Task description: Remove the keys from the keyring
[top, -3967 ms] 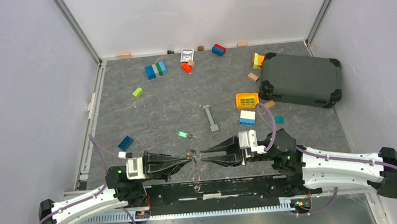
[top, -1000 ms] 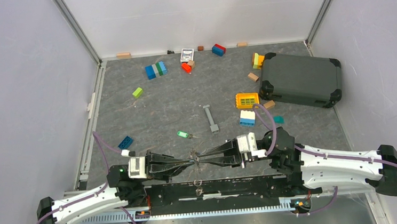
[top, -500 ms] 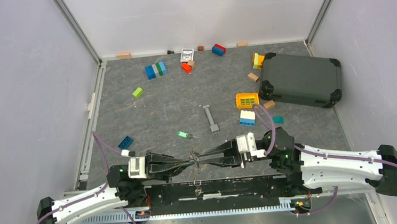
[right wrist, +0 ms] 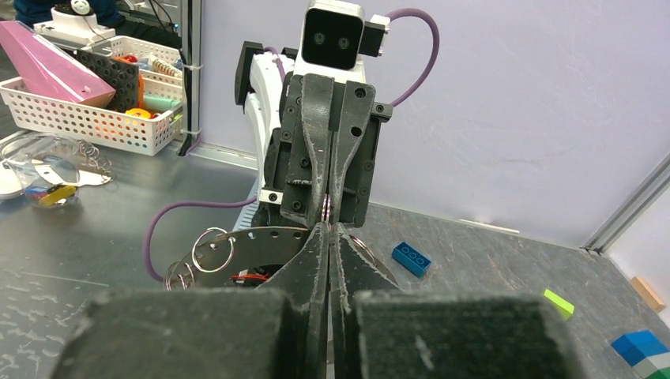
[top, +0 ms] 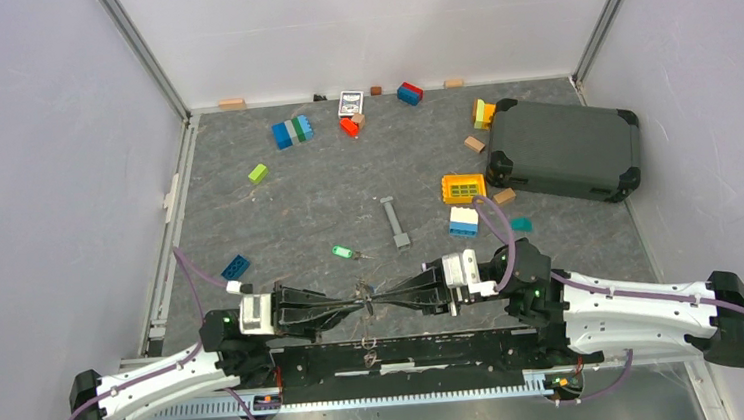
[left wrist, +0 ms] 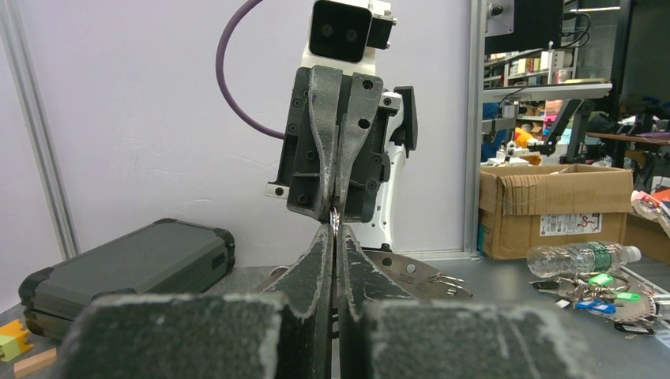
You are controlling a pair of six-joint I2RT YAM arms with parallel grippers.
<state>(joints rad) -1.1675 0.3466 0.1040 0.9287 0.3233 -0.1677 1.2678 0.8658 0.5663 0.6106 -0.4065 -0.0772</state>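
Locates the left gripper (top: 358,300) and the right gripper (top: 376,298) at lower centre of the top view, pointed at each other and meeting tip to tip at the near edge of the table (top: 278,217). Finds both clenched: fingers (left wrist: 318,260) pressed flat together in each wrist view, with no gap showing.

Locates the keyring (top: 365,294) at that meeting point, as a small silver glint held clear of the table. Confirms the same glint between the opposed tips at centre of the left wrist view. Records the left gripper as pinching the keyring. Cannot tell whether the right gripper has hold of the ring, of something hung on it, or of nothing: too small to resolve.

Notes one green-headed key (top: 341,253) lying loose on the table, just above and left of the grippers, apart from the ring. Notes a grey metal bar (top: 395,221) to the right of that key, a yellow grid block (top: 462,187) further right, a dark case (top: 564,148) at upper right, and a blue brick (top: 235,268) at left.
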